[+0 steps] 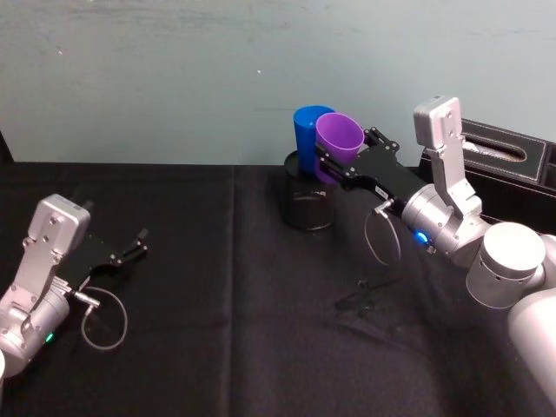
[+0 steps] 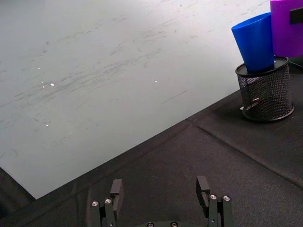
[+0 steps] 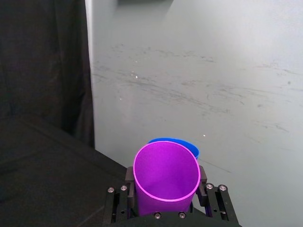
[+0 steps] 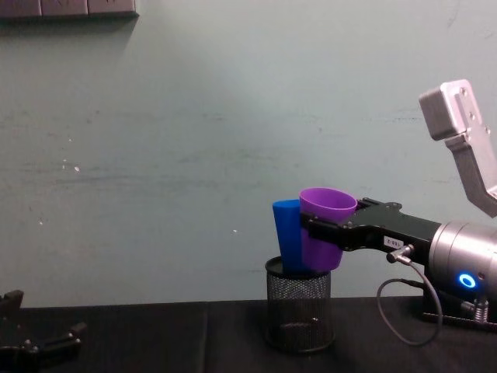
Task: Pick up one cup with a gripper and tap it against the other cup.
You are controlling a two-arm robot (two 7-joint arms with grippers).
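Observation:
My right gripper (image 1: 343, 156) is shut on the purple cup (image 1: 339, 135), holding it in the air, tilted a little, just above the rim of a black mesh pen holder (image 1: 308, 204). The blue cup (image 1: 306, 129) stands on top of that holder, leaning slightly. In the chest view the purple cup (image 4: 326, 217) rests side to side against the blue cup (image 4: 287, 233), apparently touching. The right wrist view looks down into the purple cup (image 3: 165, 177), with the blue cup's rim (image 3: 189, 144) just behind it. My left gripper (image 1: 130, 248) lies open, low at the near left.
A black box (image 1: 508, 156) stands at the back right, behind my right arm. A black cloth covers the table (image 1: 217, 330). A pale wall rises close behind the pen holder (image 4: 299, 311). Cable loops hang from both wrists.

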